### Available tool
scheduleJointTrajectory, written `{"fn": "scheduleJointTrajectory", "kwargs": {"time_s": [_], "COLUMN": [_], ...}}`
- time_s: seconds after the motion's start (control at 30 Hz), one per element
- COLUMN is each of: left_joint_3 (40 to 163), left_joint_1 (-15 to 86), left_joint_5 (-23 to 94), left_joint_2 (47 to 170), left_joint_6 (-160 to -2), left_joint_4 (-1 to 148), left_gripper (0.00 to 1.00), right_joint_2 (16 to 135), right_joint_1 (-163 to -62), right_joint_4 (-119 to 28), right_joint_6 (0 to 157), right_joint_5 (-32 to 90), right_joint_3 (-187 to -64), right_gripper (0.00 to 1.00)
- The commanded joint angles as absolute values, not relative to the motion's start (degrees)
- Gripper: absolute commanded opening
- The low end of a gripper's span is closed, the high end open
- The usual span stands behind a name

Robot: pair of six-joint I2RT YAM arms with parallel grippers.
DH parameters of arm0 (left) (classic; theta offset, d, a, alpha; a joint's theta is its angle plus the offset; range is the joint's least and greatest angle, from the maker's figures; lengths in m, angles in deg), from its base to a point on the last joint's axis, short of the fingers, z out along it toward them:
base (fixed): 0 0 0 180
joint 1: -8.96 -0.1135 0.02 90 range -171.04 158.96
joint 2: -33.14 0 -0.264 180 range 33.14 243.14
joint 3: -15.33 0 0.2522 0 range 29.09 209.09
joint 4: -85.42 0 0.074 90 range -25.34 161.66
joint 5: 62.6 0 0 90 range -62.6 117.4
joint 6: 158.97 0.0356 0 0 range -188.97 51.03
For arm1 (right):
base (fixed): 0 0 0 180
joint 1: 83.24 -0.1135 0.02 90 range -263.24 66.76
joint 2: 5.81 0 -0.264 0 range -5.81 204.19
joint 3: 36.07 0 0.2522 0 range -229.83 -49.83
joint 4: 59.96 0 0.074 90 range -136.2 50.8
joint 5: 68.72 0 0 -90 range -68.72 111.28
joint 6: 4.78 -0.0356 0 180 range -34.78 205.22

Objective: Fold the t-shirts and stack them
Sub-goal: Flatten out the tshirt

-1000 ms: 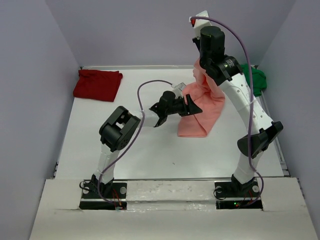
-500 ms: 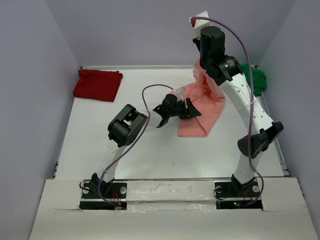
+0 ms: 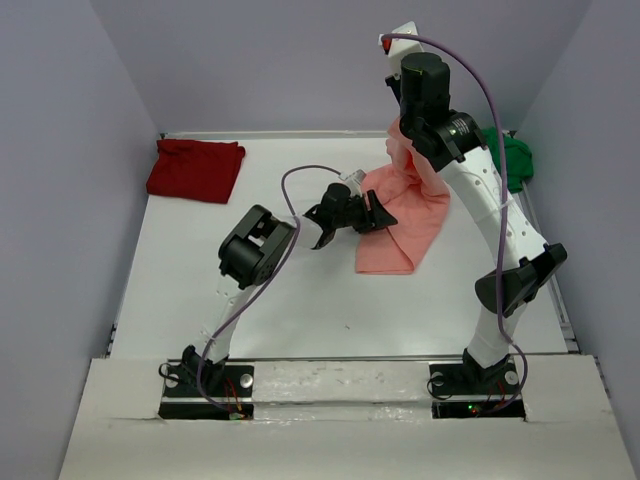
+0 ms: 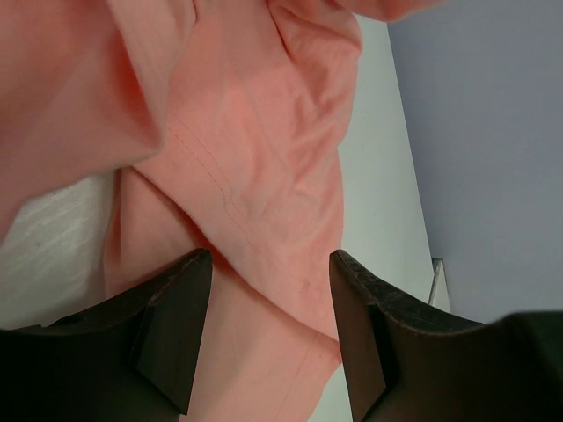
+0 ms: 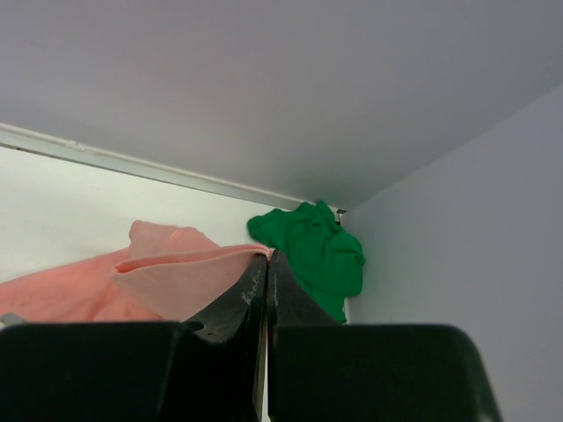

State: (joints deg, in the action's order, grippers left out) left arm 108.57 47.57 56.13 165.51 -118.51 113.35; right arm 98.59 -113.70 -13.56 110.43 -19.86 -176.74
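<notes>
The salmon-pink t-shirt [image 3: 402, 228] hangs from its top edge, its lower part resting on the white table [image 3: 300, 300]. My right gripper [image 5: 266, 256] is raised high and shut on that top edge [image 5: 176, 271]; in the top view its jaws are hidden behind the wrist. My left gripper [image 3: 373, 212] is open at the shirt's left side. In its wrist view, pink cloth [image 4: 255, 167] fills the space beyond and between the dark fingers [image 4: 180, 303], untouched. The dark red t-shirt [image 3: 196, 169] lies folded at the back left. The bright green t-shirt [image 3: 516, 158] is crumpled in the back right corner [image 5: 315, 251].
Grey walls close in the table at the back and both sides. The raised right arm [image 3: 495, 215] stands over the table's right part. A metal rail [image 3: 340, 358] runs along the near edge by the arm bases.
The left arm's elbow has swung to the right and its gripper has shifted slightly left along the pink shirt's edge. The right arm has not moved, its hold unchanged.
</notes>
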Motion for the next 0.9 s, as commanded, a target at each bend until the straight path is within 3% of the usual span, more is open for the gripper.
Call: {"fn": "scheduleJointTrajectory", "kwargs": {"time_s": [0.0,0.3,0.37,0.43,0.5,0.73,0.87], "left_joint_3": [113.5,116.1,115.6,114.5,112.2,106.5,103.2], "left_joint_1": [47.5,47.4,47.4,47.4,47.4,47.2,48.7], "left_joint_5": [56.8,56.9,56.8,56.0,54.5,50.2,42.4], "left_joint_2": [167.2,170.0,169.5,167.9,165.8,157.7,142.2], "left_joint_6": [-118.2,-118.6,-118.4,-117.7,-116.8,-112.7,-106.3], "left_joint_4": [112.6,111.7,111.6,111.6,111.1,108.1,101.0], "left_gripper": [0.66,0.65,0.56,0.38,0.0,0.0,0.0], "right_joint_2": [96.8,97.2,97.5,97.7,97.6,97.9,97.6], "right_joint_1": [-114.0,-114.0,-114.0,-114.0,-114.0,-114.0,-113.5], "right_joint_4": [-14.6,-14.5,-14.4,-14.4,-14.3,-14.0,-14.3], "right_joint_6": [110.0,110.1,109.9,109.7,109.5,109.7,109.4], "right_joint_5": [-20.4,-19.9,-19.9,-19.9,-20.0,-20.4,-21.2], "right_joint_3": [-179.1,-178.9,-178.6,-178.3,-178.2,-178.9,-178.1], "right_gripper": [0.0,0.0,0.0,0.0,0.0,0.0,0.0]}}
